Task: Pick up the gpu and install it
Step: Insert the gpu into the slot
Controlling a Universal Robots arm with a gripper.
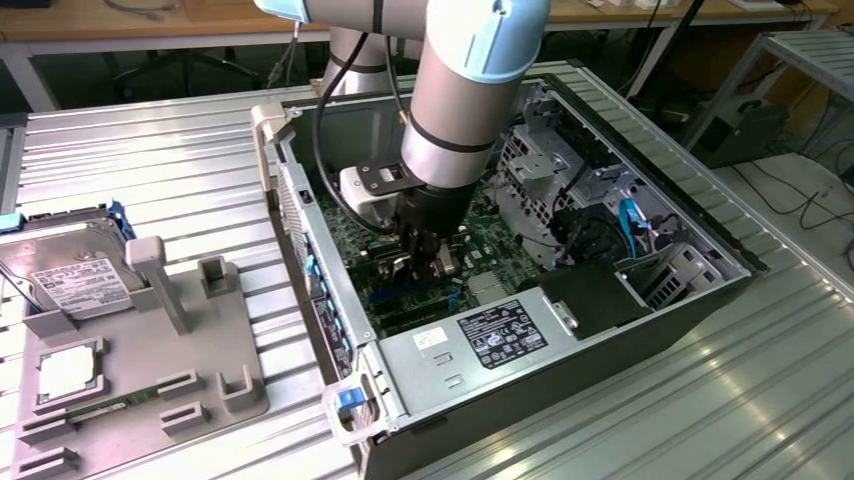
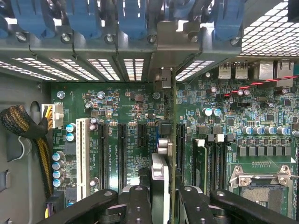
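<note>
The gpu [image 2: 160, 173] is seen edge-on in the wrist view: a thin green board with a silver cooler. It stands upright over the motherboard [image 2: 121, 100], between the black expansion slots. Its silver bracket [image 2: 175, 44] reaches the case's rear slot openings. My gripper [image 2: 163, 203] is shut on the card, with one black finger [image 2: 140, 205] on each side. I cannot tell whether the card's edge sits in a slot. In the exterior view, my gripper [image 1: 424, 255] is down inside the open computer case [image 1: 694, 280], and the arm hides most of the card.
Memory sticks [image 2: 201, 158] and the CPU socket [image 2: 261, 186] lie close beside the card. A white slot [image 2: 82, 154] and a braided cable bundle [image 2: 23, 123] are on its other side. The power supply [image 1: 494, 335] fills the case's near end. A hard drive [image 1: 74, 280] rests on a grey fixture [image 1: 147, 370] at the exterior view's left.
</note>
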